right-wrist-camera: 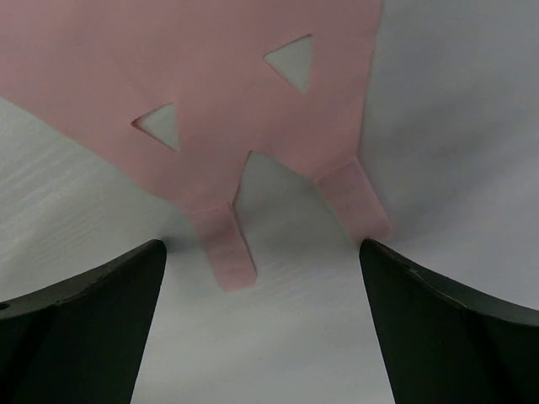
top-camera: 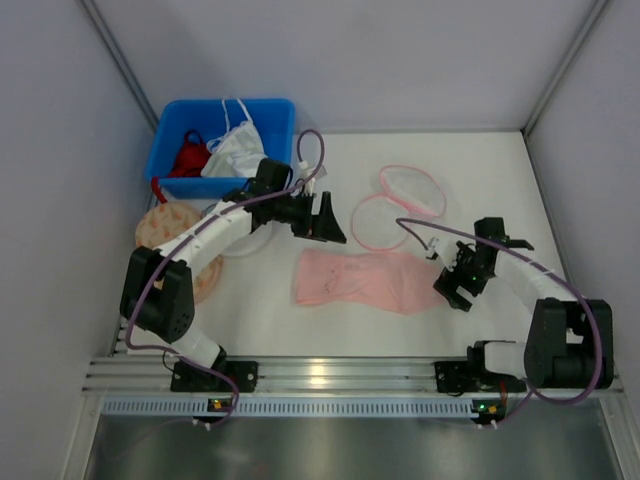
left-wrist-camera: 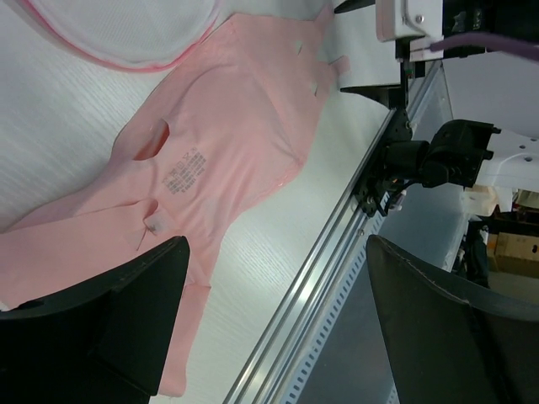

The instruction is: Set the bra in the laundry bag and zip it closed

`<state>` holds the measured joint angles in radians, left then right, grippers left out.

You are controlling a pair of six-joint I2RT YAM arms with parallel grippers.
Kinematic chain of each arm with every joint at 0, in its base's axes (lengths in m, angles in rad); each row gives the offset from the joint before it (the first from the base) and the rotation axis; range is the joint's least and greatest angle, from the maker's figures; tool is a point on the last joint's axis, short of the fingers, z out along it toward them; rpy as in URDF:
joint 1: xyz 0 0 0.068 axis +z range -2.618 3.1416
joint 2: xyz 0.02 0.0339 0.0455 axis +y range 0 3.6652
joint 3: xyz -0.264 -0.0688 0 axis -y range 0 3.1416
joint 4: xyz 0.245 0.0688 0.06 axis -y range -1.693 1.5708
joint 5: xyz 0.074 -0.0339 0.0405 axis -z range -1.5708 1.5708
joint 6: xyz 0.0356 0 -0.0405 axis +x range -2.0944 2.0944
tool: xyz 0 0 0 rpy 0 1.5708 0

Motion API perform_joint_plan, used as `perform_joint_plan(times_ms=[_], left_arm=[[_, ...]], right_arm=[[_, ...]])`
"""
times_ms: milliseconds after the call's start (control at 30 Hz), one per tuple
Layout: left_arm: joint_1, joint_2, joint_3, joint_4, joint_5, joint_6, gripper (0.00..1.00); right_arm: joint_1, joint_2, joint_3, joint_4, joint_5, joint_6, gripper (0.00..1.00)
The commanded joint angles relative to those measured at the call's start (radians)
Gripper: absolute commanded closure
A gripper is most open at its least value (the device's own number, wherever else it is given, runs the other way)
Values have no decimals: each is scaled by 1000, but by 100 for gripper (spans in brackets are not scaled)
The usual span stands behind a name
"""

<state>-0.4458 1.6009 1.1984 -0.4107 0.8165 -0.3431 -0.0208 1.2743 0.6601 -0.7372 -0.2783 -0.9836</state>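
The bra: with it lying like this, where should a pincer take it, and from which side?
Probably at its right-hand end, where two short strap tabs stick out. The bra lies flat and spread on the table, with no raised fold to catch, so take it from above and pinch the thin edge just behind the tabs. The open right pincer faces that end.

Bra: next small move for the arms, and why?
Probably move the right pincer forward onto the end of the bra in front of it and close. The bra lies flat on the table, outside the laundry bag. The left pincer and the right pincer both stand open, holding nothing, and the right wrist view shows the bra's strap tabs just ahead.
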Motion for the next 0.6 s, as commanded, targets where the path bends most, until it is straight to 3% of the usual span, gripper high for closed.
perform_joint_plan(times_ms=[0,133,200,233,267,333,367,433,467,533,567], left_arm=[[2,-45,-11,33,-17,32,9],[9,-56,-16,32,-23,35,8],[10,-55,-20,33,-27,33,9],[13,-56,-22,33,-25,30,9],[16,-53,-25,33,-22,29,9],[25,-50,-26,32,-17,24,9],[30,-48,-26,33,-19,21,9],[44,-47,-26,33,-16,18,9],[50,-47,-26,32,-16,16,9],[65,-48,-28,33,-14,16,9],[68,-50,-31,33,-14,15,9]], right_arm=[[13,-26,-51,104,-12,-188,1],[59,3,-71,68,8,-224,1],[61,11,-80,82,10,-228,7],[62,25,-79,100,5,-224,14],[64,34,-73,116,5,-213,30],[68,72,-54,122,-10,-184,47],[70,85,-30,116,-15,-175,63],[78,117,1,90,-30,-153,78],[81,122,33,58,-35,-150,90],[82,116,65,16,-44,-142,100],[82,106,93,-4,-48,-139,100]])
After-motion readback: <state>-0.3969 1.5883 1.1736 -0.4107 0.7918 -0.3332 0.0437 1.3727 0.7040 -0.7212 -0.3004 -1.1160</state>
